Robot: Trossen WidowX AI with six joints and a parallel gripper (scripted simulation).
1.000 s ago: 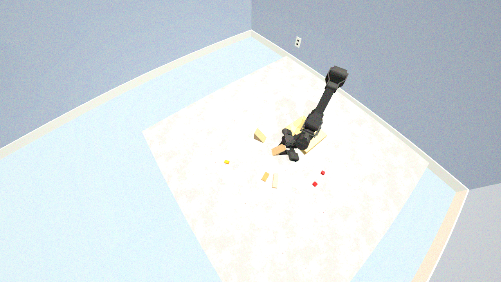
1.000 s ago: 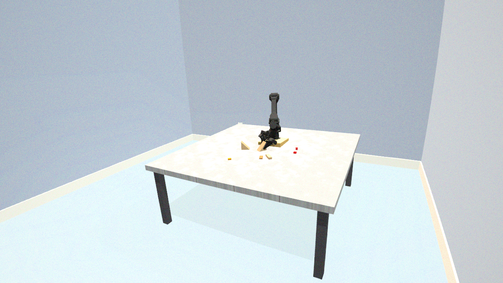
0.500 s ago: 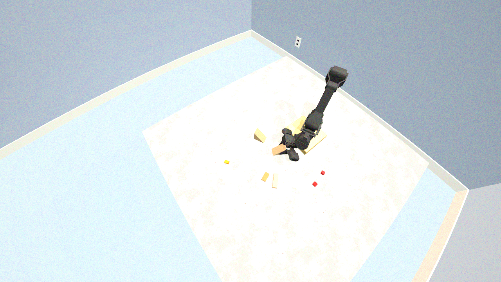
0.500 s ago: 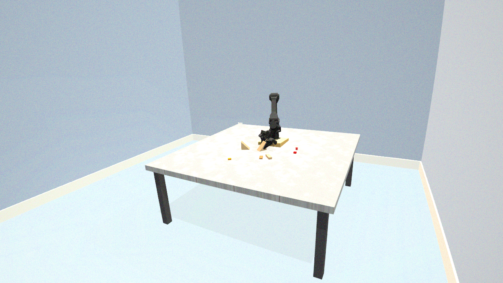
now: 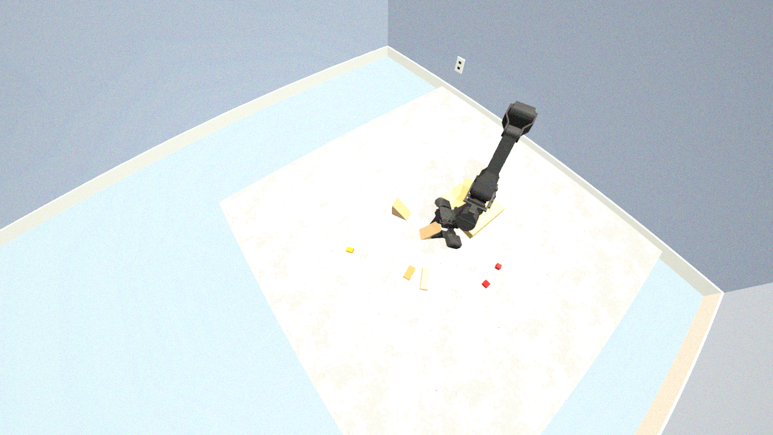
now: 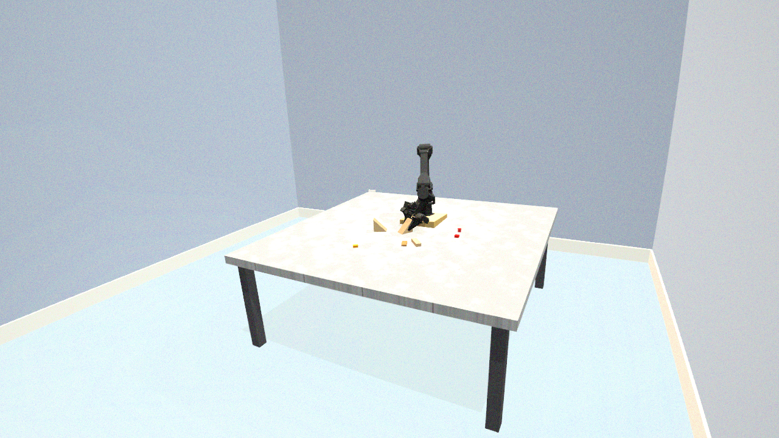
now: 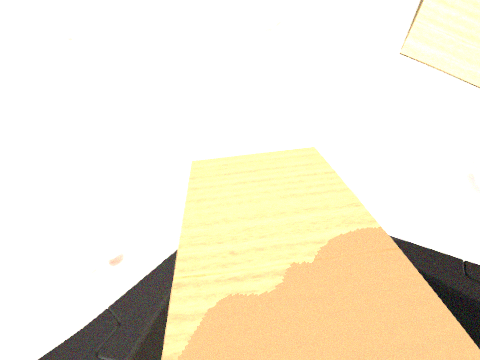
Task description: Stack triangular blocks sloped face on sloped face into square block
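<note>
One wooden triangular block [image 5: 428, 231] [image 6: 405, 225] [image 7: 260, 210] sits in front of the arm's base, its sloped face up, and looks to be on the table. My gripper [image 5: 435, 229] [image 6: 411, 224] [image 7: 271, 252] is shut on it, one finger on each side. The fingers' ends are partly hidden by the block in the wrist view. The other triangular block [image 5: 401, 208] [image 6: 378, 225] [image 7: 450, 37] stands apart on the table, to the left in the top and exterior views, its sloped face up. In the wrist view only its corner shows at the top right.
An orange block [image 5: 409, 272] [image 6: 404, 243] and a pale flat block [image 5: 424, 279] [image 6: 415, 242] lie nearer the front. A small yellow block [image 5: 350, 249] [image 6: 355, 246] lies left of them. Two red cubes [image 5: 498, 266] [image 5: 485, 284] [image 6: 459, 229] [image 6: 456, 235] lie right. The arm stands on a yellow board [image 5: 489, 219].
</note>
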